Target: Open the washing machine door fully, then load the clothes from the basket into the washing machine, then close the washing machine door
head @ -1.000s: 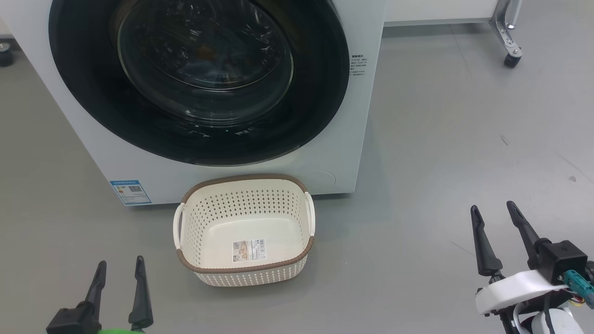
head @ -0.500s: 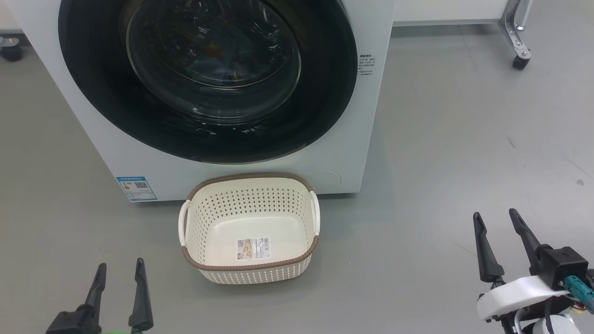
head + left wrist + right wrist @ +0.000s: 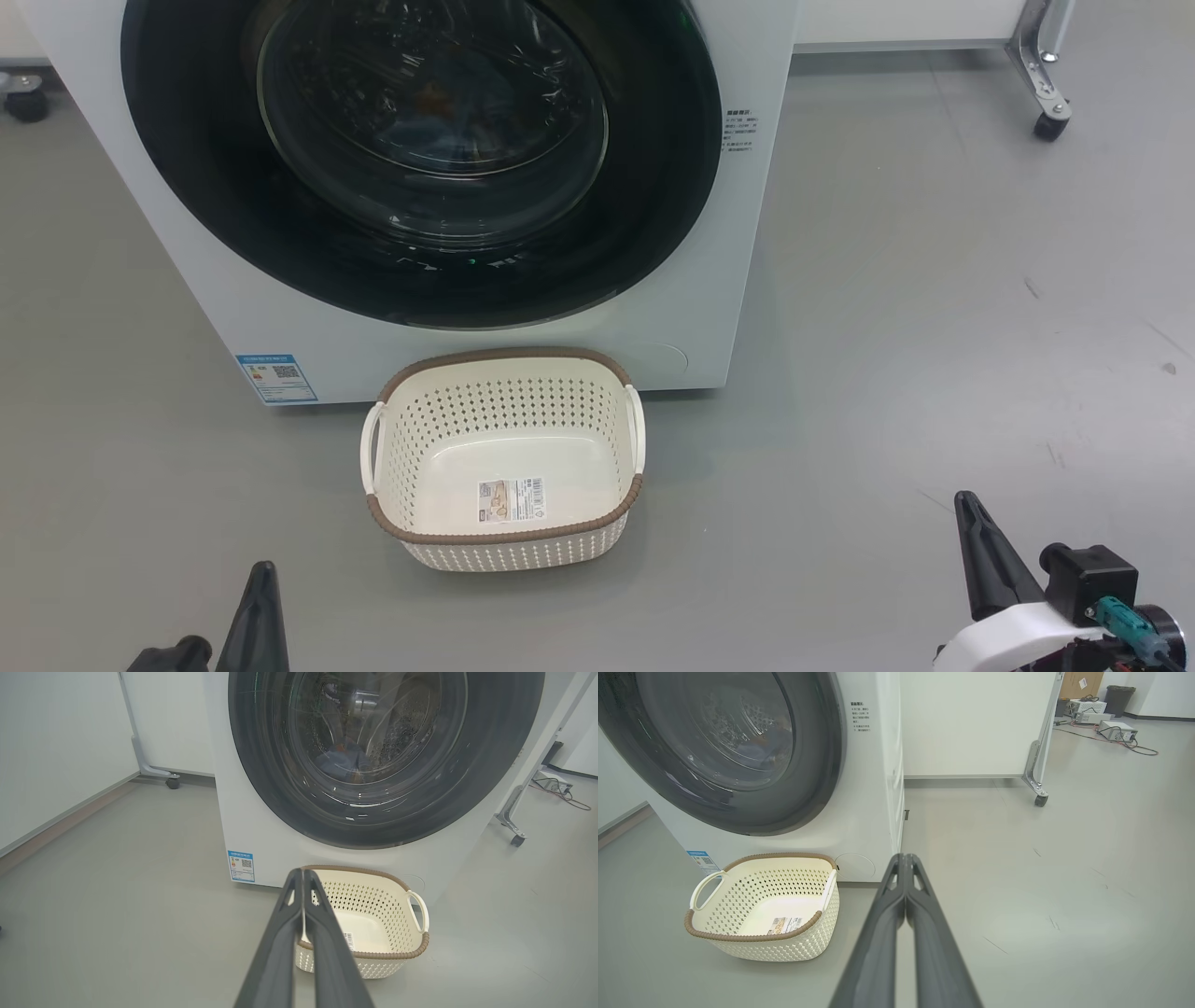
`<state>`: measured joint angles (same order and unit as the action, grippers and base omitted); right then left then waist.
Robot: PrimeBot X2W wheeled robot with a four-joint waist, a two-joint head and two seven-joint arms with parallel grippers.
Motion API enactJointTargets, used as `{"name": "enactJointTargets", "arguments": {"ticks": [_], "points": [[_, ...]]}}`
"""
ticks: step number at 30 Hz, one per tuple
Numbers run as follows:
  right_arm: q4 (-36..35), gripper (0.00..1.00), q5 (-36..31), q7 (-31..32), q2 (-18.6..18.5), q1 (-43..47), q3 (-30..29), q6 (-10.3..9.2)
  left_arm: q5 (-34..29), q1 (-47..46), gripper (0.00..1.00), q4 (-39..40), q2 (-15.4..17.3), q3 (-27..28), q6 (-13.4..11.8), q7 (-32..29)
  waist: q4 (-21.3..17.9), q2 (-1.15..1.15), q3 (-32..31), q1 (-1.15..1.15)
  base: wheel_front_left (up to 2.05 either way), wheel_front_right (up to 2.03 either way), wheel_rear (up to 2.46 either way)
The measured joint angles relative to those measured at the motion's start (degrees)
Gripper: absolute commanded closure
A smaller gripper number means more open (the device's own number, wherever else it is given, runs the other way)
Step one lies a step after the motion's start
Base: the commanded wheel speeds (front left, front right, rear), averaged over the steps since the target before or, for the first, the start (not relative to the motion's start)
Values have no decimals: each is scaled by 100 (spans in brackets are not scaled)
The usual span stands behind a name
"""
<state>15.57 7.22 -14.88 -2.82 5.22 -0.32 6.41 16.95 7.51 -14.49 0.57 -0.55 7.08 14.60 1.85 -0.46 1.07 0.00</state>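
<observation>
Seemingly door (image 3: 653,187) is sitting shut; unlatched, it risks swinging open. Both left gripper (image 3: 302,872) and right gripper (image 3: 904,857) are resting closed, empty.

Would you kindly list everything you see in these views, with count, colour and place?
washing machine: one, white, on the floor ahead.
washing machine door: one, black rim, clear glass, shut.
clothes: count unclear, bluish, behind the door glass.
basket: one, cream-white, brown rim, on the floor before the machine.
label sticker: one, pale, on the basket's bottom.
blue sticker: one, blue, machine's lower left corner.
castors: two, black, either side of the machine.
floor: grey, all around.
left fingers: two, dark, pressed together, lower left.
right fingers: two, dark, pressed together, lower right.
</observation>
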Motion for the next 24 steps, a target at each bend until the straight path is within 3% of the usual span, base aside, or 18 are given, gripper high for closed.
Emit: {"name": "enactJointTargets", "arguments": {"ticks": [24], "points": [[266, 100, 1853, 688, 32, -271, -361, 1, 1767, -26, 100, 26, 3, -2, -2, -378, -44, 0, -23, 0, 0, 0, 0]]}}
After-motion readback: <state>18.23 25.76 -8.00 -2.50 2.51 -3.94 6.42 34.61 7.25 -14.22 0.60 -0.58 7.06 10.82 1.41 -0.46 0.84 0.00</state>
